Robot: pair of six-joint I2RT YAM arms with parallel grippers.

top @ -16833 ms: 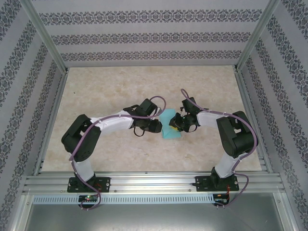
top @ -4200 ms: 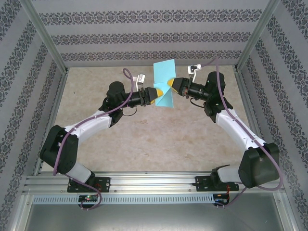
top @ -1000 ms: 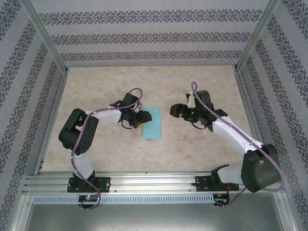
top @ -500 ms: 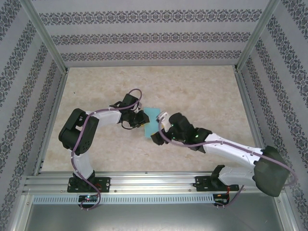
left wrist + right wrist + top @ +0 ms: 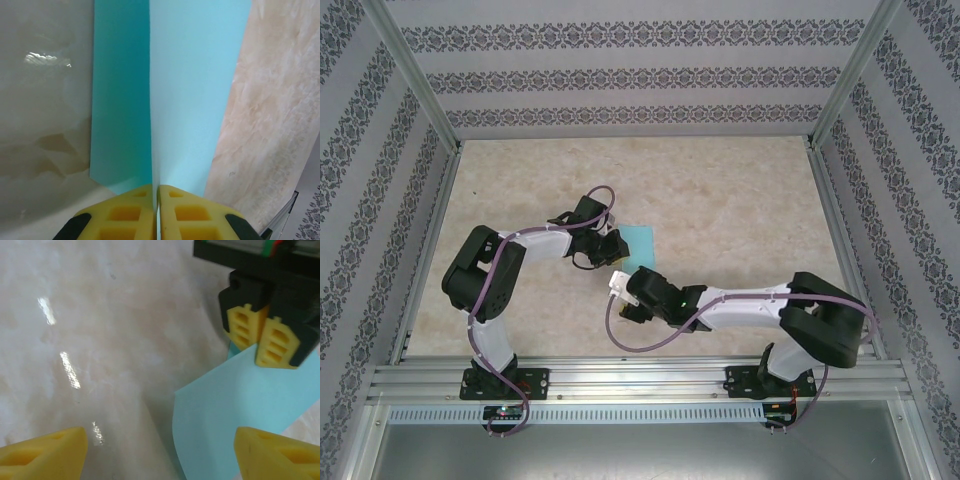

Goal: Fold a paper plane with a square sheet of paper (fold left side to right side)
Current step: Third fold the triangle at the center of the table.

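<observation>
The square sheet of paper (image 5: pixel 642 238) is light turquoise and lies on the table's middle, its near part hidden under my right wrist. In the left wrist view the paper (image 5: pixel 195 85) shows a darker and a lighter band meeting along a straight line. My left gripper (image 5: pixel 611 250) is shut on the sheet's left edge, its yellow fingertips (image 5: pixel 135 200) pressed together on the paper. My right gripper (image 5: pixel 160 455) hovers open at the near corner of the sheet (image 5: pixel 240 410), looking at the left gripper (image 5: pixel 265 342). The paper plane is out of view.
The marble-patterned table top (image 5: pixel 720 190) is fenced by aluminium rails (image 5: pixel 430 230) and patterned walls. My right arm (image 5: pixel 750 300) reaches leftward across the near part of the table. The left arm (image 5: pixel 490 275) bends at the left.
My left gripper has closed on the paper's edge. The right arm has swung from the right of the sheet down and left to its near end, and its jaws have opened.
</observation>
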